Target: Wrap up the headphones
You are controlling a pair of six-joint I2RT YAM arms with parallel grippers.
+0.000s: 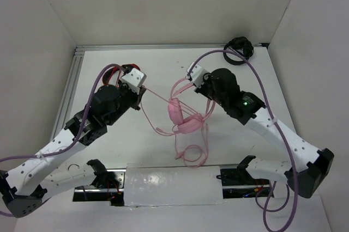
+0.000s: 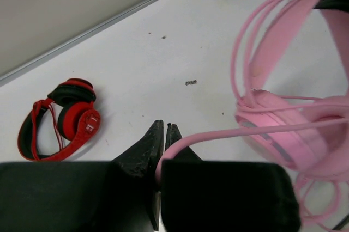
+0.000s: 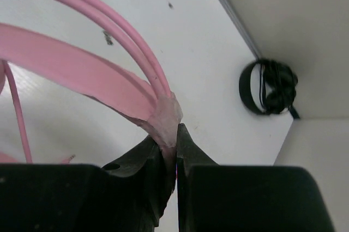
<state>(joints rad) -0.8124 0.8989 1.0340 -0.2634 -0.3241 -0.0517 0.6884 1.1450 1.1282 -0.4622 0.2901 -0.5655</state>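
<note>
Your right pincer pinches the headphones by their headband at centre frame; your left pincer is clamped on their pink cable, stretched taut.

White perforated arms, black fingers, purple cables.

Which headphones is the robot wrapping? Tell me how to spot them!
Look at the middle of the white table. The headphones are there, with the right gripper pinching their headband and the left gripper pinching their thin cable. They are big and pale pink, unlike the small red-and-black pair at the left and the black pair in the far right corner.
</note>
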